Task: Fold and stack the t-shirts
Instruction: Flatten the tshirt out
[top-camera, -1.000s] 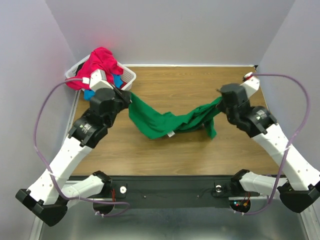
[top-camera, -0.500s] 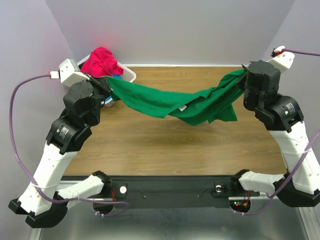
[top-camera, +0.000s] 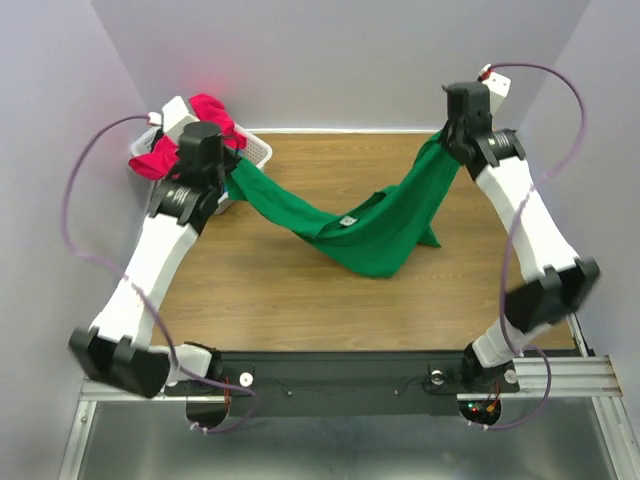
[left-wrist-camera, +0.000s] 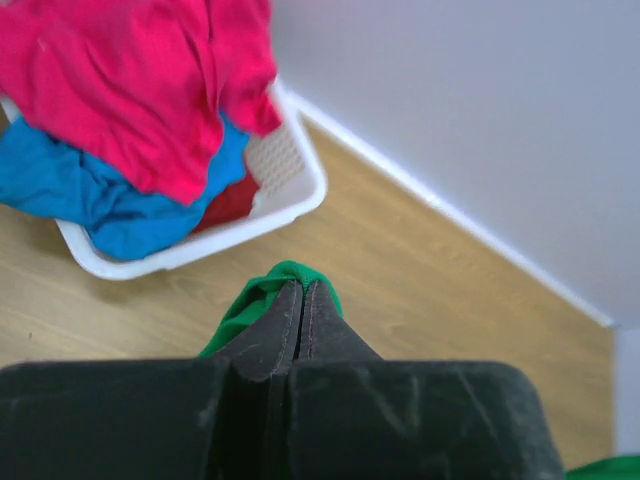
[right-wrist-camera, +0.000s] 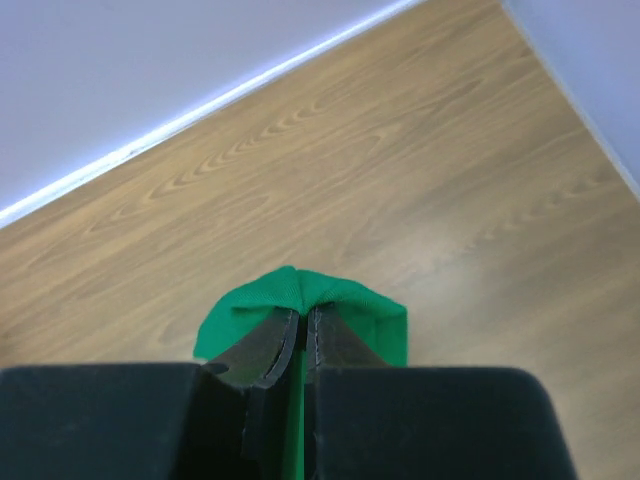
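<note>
One wooden table spans the top view, walled on three sides. Both arms are lower and reach farther back than they did a second ago. The left arm now stretches up its side toward the far-left corner, and the right arm reaches nearly to the back wall, where before both were raised higher over the wood.

Between them hangs the green t-shirt, slung in a deep V. A second ago it hung bunched across the middle. Half a second ago it was pulled out flatter and wider. Its lowest fold now dips toward the table right of centre, and whether it touches the wood cannot be told.

The white basket sits in the far-left corner as before. The pinkish-red t-shirt is heaped over its rim, with the blue t-shirt under it.

The left gripper is just beside the basket, its jaws pressed together on one bunched green end. The right gripper is high at the far right and pinches the other end the same way. A small white label shows on the cloth near the sag.
</note>
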